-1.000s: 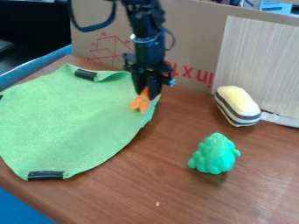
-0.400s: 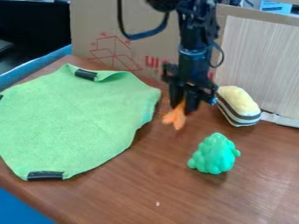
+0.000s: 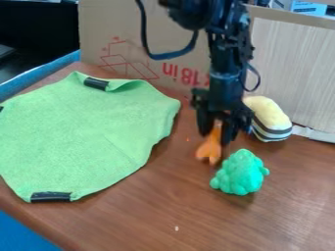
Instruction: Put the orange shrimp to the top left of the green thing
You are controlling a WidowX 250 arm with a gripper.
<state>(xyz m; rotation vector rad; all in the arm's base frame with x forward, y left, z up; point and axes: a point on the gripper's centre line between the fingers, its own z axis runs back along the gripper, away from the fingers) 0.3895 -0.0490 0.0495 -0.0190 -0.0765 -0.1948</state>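
Observation:
The black gripper (image 3: 218,137) hangs over the middle of the brown table, just up and to the left of the green thing. It is shut on the orange shrimp (image 3: 209,149), whose forked end points down below the fingers. The green thing (image 3: 240,173), a lumpy toy, stands on the wood right of centre. Its upper left edge lies close to the shrimp's lower end; whether the two touch, I cannot tell.
A green cloth (image 3: 78,132) with black strips covers the table's left side. Behind the gripper on the right lies a yellow and striped plush toy (image 3: 270,117). Cardboard (image 3: 140,44) and a pale board (image 3: 294,73) stand along the back.
The gripper has moved right and toward the camera with the orange shrimp, from the cloth's right edge to beside the green thing. The green thing and cloth have stayed in place.

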